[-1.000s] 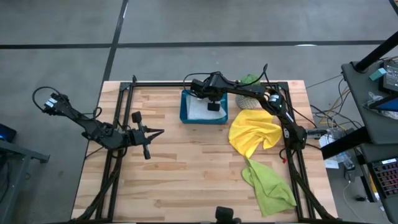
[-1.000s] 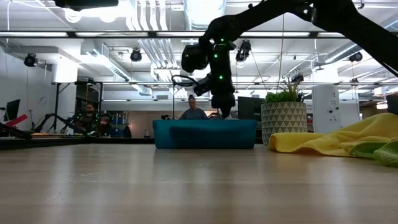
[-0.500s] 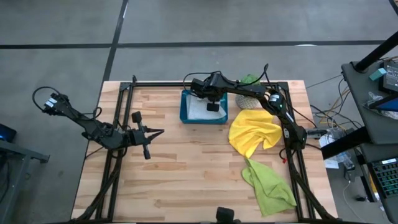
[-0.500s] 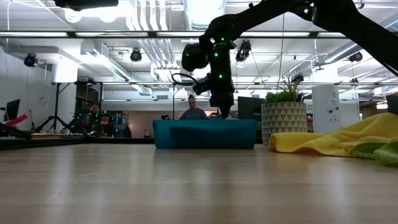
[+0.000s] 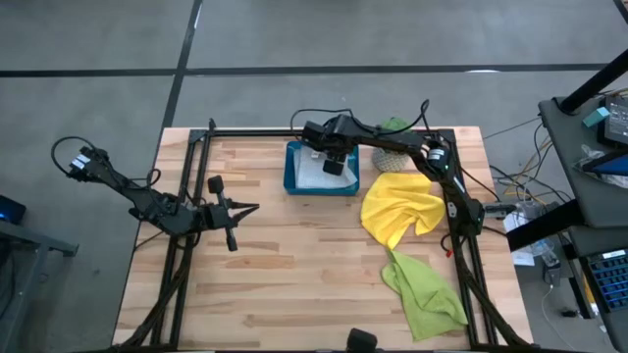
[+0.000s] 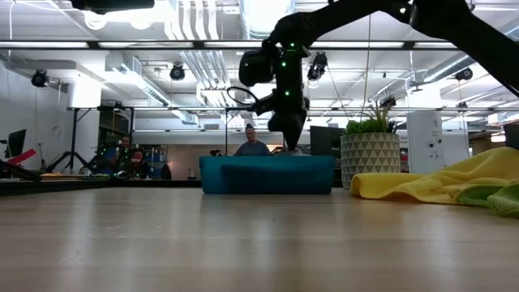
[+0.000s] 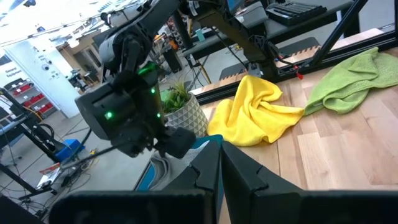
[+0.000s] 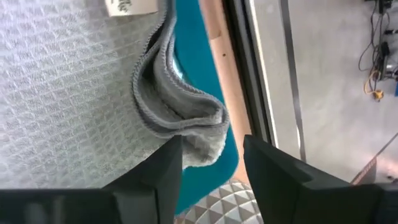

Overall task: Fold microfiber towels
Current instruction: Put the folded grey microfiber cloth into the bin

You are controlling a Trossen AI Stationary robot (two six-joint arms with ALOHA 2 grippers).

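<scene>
While the right gripper (image 5: pixel 337 163) hangs over the teal tray (image 5: pixel 290 183) at the far middle of the table, the step in hand looks like setting the folded grey towel (image 8: pixel 74 93) down flat inside it. To do that well, the arm should lift straight up and clear, so no finger drags the fold; one corner (the bunched loop by the tray wall) already stands proud and could do with a light press. In the right wrist view the fingers (image 8: pixel 158 177) stand apart with a gap between them, over the towel's edge and gripping nothing. A yellow towel (image 5: pixel 400 209) lies crumpled right of the tray, with a green towel (image 5: pixel 424 292) nearer on the right edge; both are unfolded and, I judge, next in line. The left gripper (image 5: pixel 234 209) waits at the table's left, pinched shut and empty.
</scene>
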